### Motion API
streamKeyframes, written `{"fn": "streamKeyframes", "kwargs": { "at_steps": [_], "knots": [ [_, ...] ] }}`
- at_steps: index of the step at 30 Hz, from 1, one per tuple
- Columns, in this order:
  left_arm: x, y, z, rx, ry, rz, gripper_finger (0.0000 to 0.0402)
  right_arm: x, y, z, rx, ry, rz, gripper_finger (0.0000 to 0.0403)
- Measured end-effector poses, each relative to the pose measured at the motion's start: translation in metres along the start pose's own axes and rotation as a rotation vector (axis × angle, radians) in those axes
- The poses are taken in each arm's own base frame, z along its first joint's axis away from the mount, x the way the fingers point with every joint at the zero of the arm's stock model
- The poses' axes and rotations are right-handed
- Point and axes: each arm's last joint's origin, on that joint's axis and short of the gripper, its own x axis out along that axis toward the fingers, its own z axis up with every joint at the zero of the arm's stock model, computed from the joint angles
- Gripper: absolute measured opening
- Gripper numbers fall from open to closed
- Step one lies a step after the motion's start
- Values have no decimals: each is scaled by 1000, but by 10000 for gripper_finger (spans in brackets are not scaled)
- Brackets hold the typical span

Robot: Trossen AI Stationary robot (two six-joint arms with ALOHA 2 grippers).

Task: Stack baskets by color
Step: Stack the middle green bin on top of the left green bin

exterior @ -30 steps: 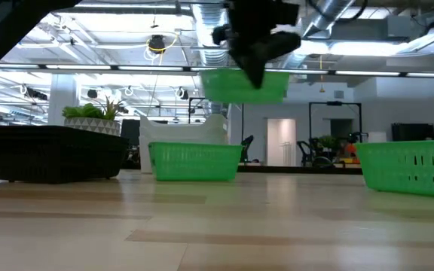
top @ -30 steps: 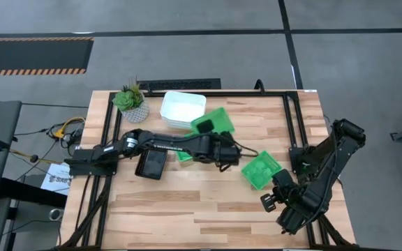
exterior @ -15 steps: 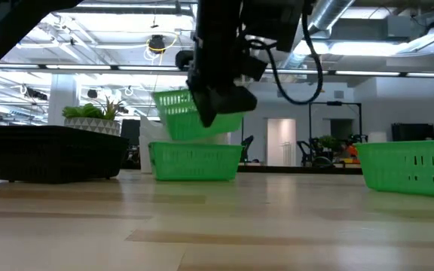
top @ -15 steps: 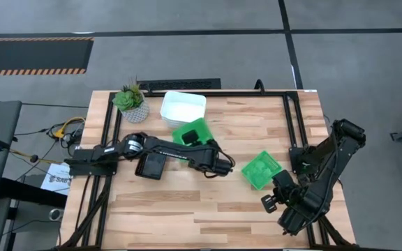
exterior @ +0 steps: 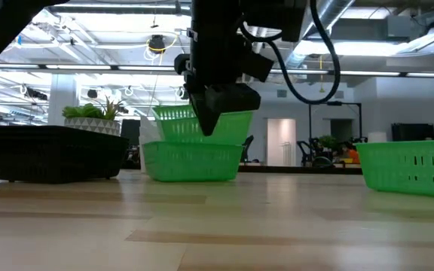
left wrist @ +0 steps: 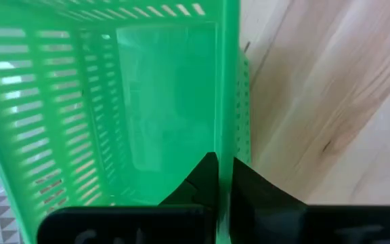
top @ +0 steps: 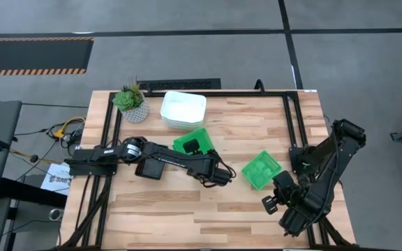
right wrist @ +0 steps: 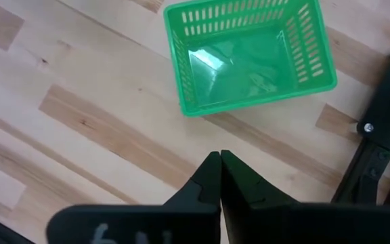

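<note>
My left gripper [top: 202, 148] is shut on a green basket [top: 191, 140], which sits over a second green basket [exterior: 191, 159] in the middle of the table. In the low view its lower part is hidden behind the second basket's rim. A third green basket [top: 260, 169] stands alone to the right. White baskets [top: 183, 109] sit stacked at the far side. A black basket [top: 151, 166] rests to the left, partly under my left arm. My right gripper [top: 268, 203] hangs shut and empty near the right front, above bare wood close to the third green basket [right wrist: 249, 54]. My left gripper pinches one side wall of the green basket at its rim [left wrist: 229, 129], with one finger inside the basket and one outside. The fingers slant down onto the wall from above. The basket hangs tilted, its bottom sunk into the lower green basket [left wrist: 244, 102].
A potted plant [top: 131, 103] stands at the far left corner. Black frame rails [top: 289, 125] run along the table's left, far and right sides. Open wood lies along the near edge [top: 187, 216].
My left gripper has gone down and toward the table's left and near edges, staying shut on the green basket. It has tipped more steeply downward. The basket has come from high above the table down into the second green basket.
</note>
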Motion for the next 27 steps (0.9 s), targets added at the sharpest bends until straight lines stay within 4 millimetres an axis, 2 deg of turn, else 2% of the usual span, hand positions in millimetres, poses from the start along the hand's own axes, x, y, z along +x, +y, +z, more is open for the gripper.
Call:
{"fn": "streamKeyframes", "kwargs": {
  "at_steps": [13,24,27],
  "knots": [
    [-2,3,-1,10,116,-115,0,0,0,0,0,-6,4,19],
    [0,1,4,61,123,-199,1,0,0,0,-23,-16,8,23],
    [0,0,5,68,112,-215,12,0,0,0,-25,-16,8,20]
  ]
}}
